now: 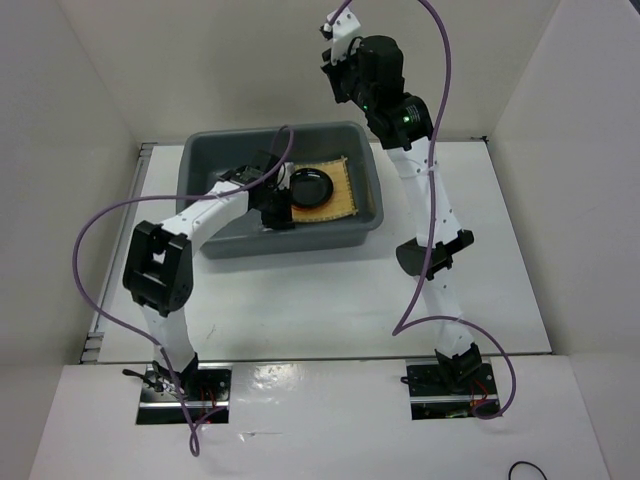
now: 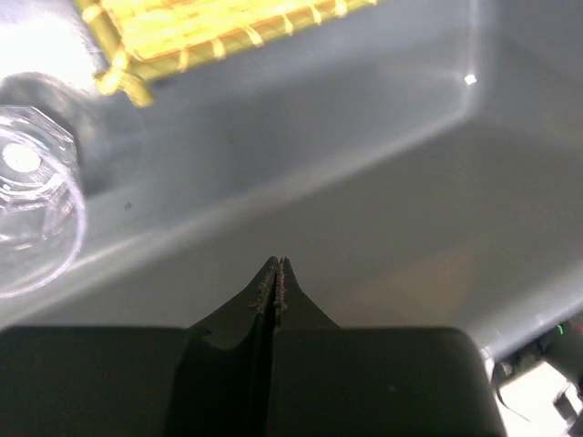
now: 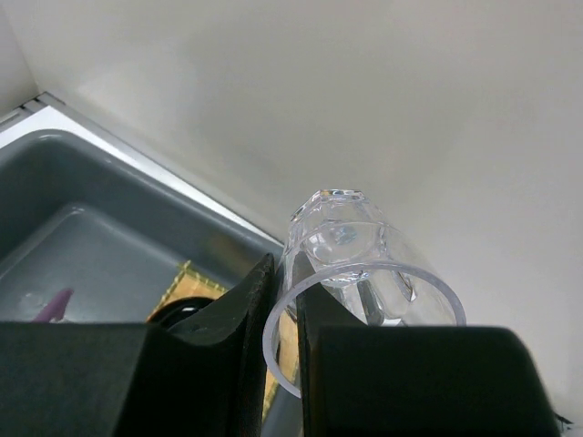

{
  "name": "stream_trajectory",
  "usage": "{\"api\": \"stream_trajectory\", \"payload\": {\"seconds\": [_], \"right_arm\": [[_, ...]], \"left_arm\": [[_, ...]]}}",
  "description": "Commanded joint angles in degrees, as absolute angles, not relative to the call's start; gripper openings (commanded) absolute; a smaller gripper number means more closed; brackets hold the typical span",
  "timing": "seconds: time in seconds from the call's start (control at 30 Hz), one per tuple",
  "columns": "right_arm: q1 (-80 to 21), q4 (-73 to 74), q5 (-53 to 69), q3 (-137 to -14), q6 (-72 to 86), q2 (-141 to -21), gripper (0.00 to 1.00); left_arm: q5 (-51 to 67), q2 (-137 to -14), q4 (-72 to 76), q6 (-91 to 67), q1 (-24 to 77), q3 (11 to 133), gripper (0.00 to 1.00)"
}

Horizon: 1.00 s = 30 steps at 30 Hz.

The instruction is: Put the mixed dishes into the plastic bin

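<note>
The grey plastic bin (image 1: 215, 160) stands at the back of the table. In it lies the tan bamboo mat (image 1: 345, 195) with the black bowl (image 1: 310, 186) on top; an orange plate edge (image 1: 308, 209) shows under the bowl. My left gripper (image 1: 277, 215) is down inside the bin, shut and empty (image 2: 276, 264). A clear glass cup (image 2: 27, 209) stands on the bin floor to its left, near the mat's corner (image 2: 182, 27). My right gripper (image 1: 335, 45) hangs high over the bin's back right, shut (image 3: 284, 282) on the wall of another clear glass cup (image 3: 355, 255), one finger inside it.
White enclosure walls (image 1: 90, 100) stand on three sides of the white table (image 1: 300, 300). Purple cables (image 1: 110, 215) loop off both arms. The bin's far rim (image 3: 91, 127) runs close to the back wall.
</note>
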<state>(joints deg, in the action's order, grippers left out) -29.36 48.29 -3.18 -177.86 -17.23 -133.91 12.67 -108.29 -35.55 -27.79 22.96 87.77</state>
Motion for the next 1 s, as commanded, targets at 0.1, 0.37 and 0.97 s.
{"api": "stream_trajectory", "payload": {"seconds": [0.1,0.37,0.97], "right_arm": [[-28.39,49.31,0.26,-179.47,-15.12,-131.48,0.00],[-28.39,53.61,8.24,-179.47,-14.59,-132.01,0.00],[-40.34,73.48,23.30,-179.47,-24.08,-147.74,0.00]], "left_arm": [[15.73,-98.10,-36.04,-34.45,28.65,76.21,0.00],[6.43,-87.38,-40.07,-38.06,30.16,77.77,0.00],[-9.93,-60.39,-51.68,-34.72,12.67,87.55,0.25]]}}
